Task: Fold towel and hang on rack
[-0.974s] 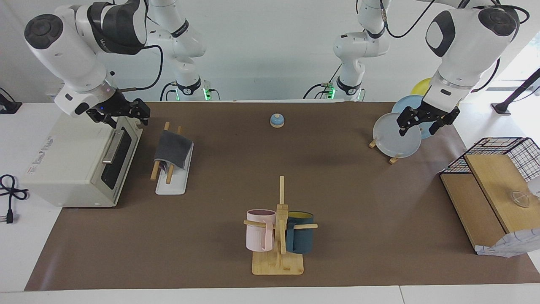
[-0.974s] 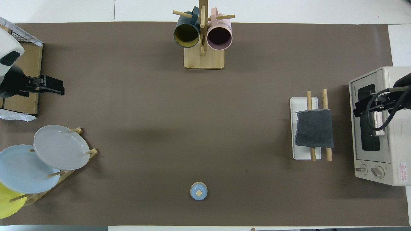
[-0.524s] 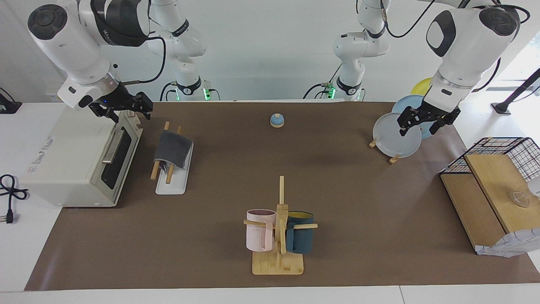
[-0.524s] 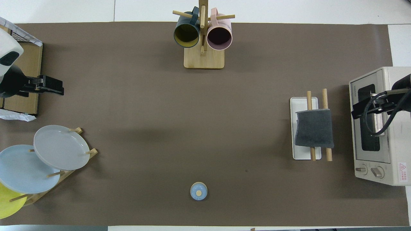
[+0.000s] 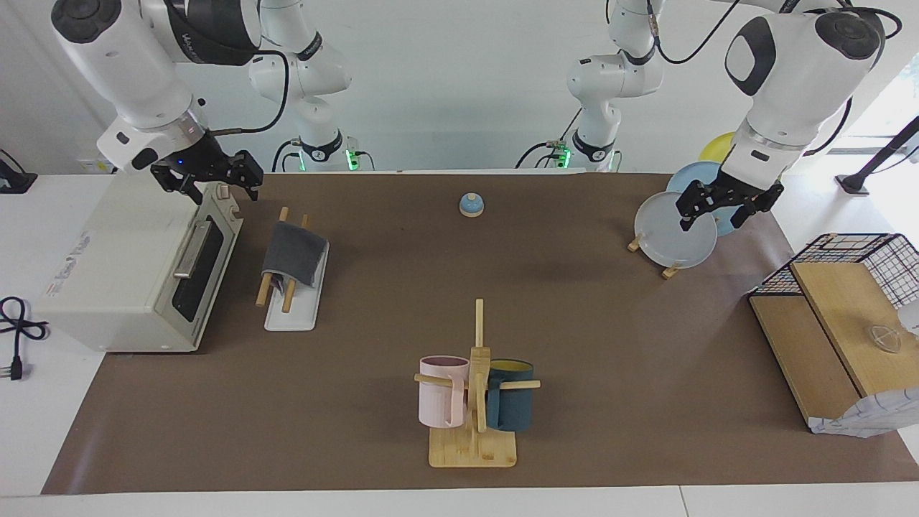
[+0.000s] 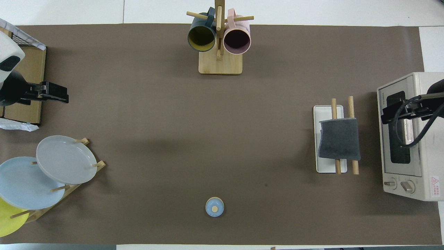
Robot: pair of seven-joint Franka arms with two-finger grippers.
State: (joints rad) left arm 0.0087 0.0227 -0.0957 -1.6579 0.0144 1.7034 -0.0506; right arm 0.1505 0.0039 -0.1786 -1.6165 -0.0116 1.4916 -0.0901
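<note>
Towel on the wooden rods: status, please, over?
Towel folded, draped over the rack rods. Right gripper empty, up over the toaster oven; left gripper empty near the plates. Nothing in the way.

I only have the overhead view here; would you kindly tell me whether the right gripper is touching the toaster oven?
Observer: No. The right gripper hangs in the air above the toaster oven, apart from its top, with its fingers open.
Operator: Thank you. Is the towel properly hung on the rack?
Observer: It looks so. The towel is draped over both rods of the rack, grey face out, and its sides hang down off the rods.
Operator: And the left gripper?
Observer: The left gripper is raised off the table as well, open and holding nothing.
</note>
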